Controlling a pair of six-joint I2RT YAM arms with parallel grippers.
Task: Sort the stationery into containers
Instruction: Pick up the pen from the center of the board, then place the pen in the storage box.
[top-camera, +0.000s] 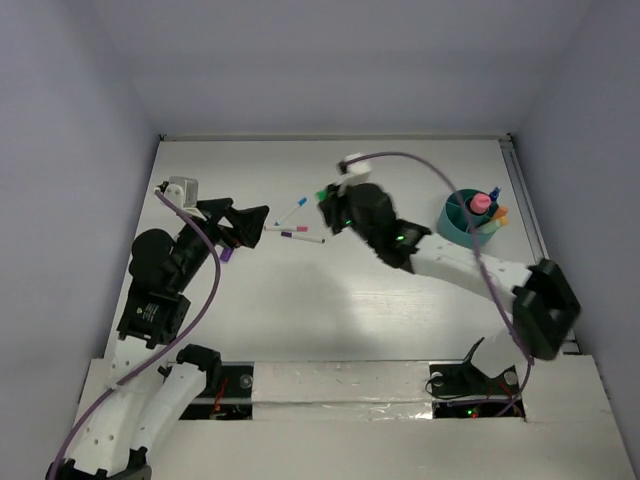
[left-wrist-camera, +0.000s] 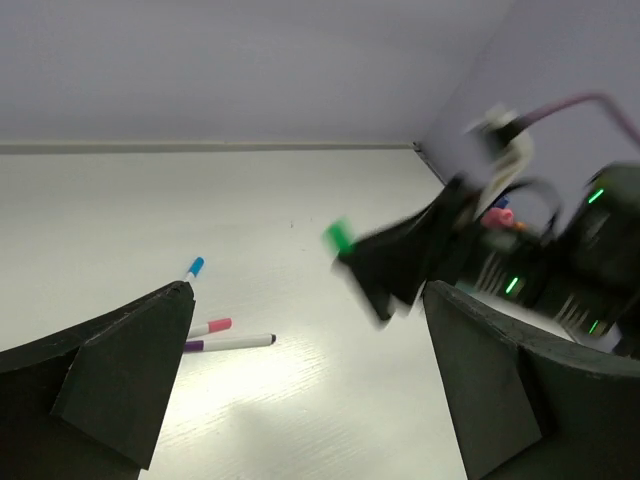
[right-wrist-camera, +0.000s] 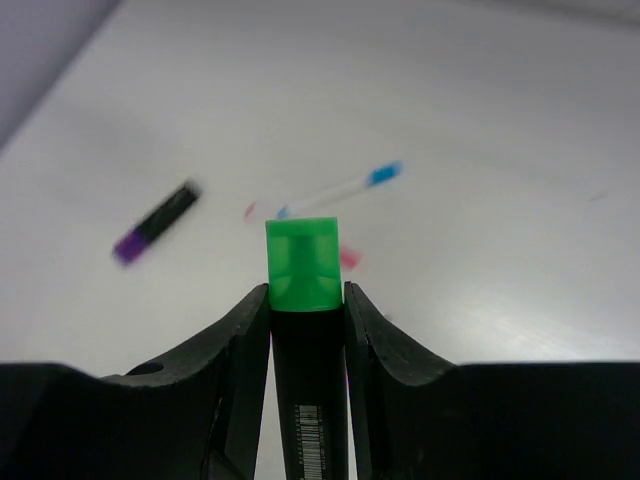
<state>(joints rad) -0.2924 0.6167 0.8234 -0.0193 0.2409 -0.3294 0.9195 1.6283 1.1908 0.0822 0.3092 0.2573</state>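
One green-capped marker (right-wrist-camera: 303, 265) sits clenched in R claw (right-wrist-camera: 305, 293), well apart from teal holder (top-camera: 455, 230). Hold squeeze firm, bring it over holder w/o swinging, drop upright. L claw (left-wrist-camera: 307, 300) released, empty.

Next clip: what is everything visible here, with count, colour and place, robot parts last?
green-capped marker: one, black body, held off the table in the right gripper.
blue-capped marker: one, thin, white, mid-table.
pink-capped marker: one, thin, white, just nearer than the blue one.
purple-capped marker: one, thin, white, beside the pink one.
black marker: one, purple cap, lying apart from the thin ones.
teal holder: one, round, far right; holds a pink-topped piece plus blue and orange items too small to name.
table: one, white.
left gripper: open, empty, near the thin markers.
right gripper: shut on the green-capped marker.
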